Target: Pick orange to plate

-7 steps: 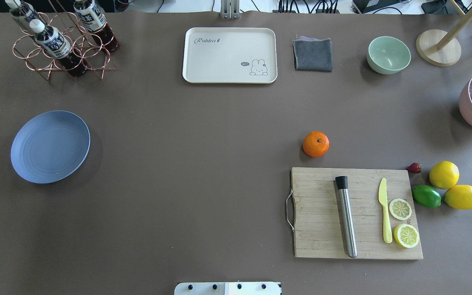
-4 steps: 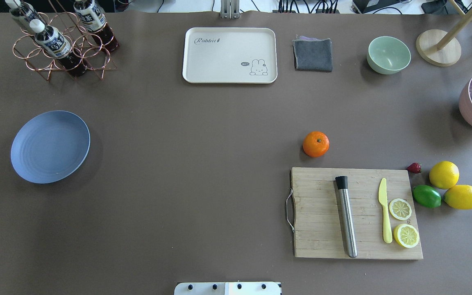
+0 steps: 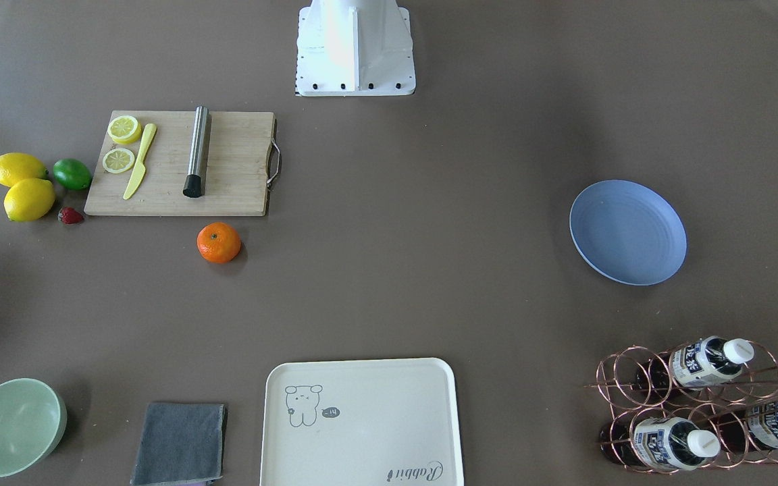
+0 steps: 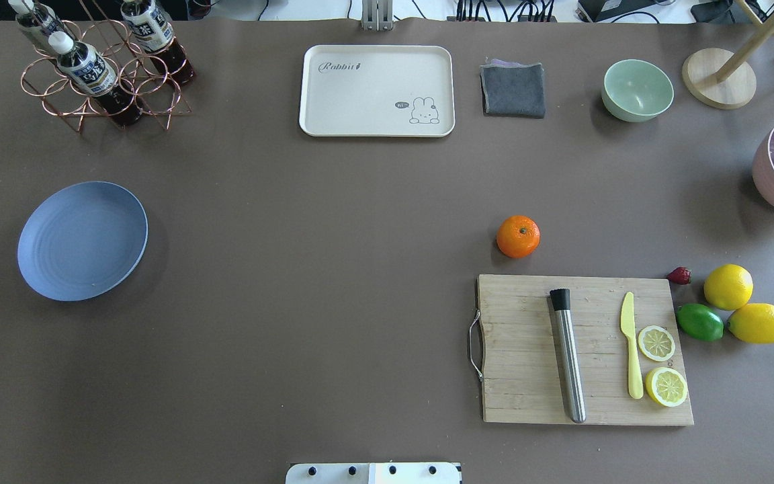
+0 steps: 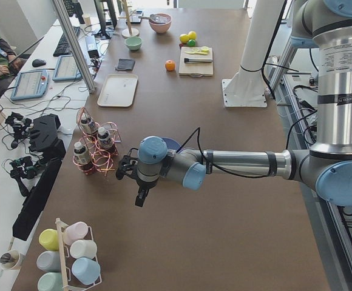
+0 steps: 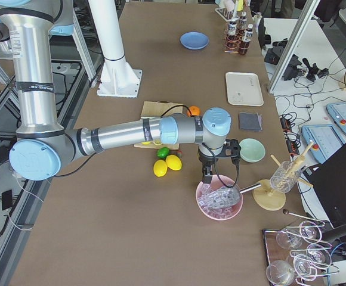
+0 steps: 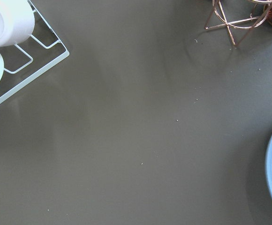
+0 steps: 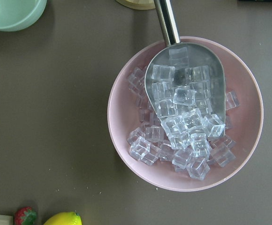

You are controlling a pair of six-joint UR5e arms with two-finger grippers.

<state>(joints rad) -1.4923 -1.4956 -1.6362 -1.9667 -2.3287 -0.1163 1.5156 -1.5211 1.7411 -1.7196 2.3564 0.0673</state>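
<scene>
1. The orange (image 4: 518, 236) sits on the counter (image 4: 333, 282) just beyond the cutting board's (image 4: 528, 349) far edge. Plain counter runs from it to the plate (image 4: 82, 240), well apart on the left.
2. Both claws show only in side views. The left claw (image 5: 139, 197) hangs near the plate and the right claw (image 6: 208, 174) over the pink ice bowl (image 8: 173, 180). I cannot tell whether either is released or clenched.
3. 2 lemons (image 4: 728, 287) and a lime (image 4: 699, 322) lie right of the board.
</scene>
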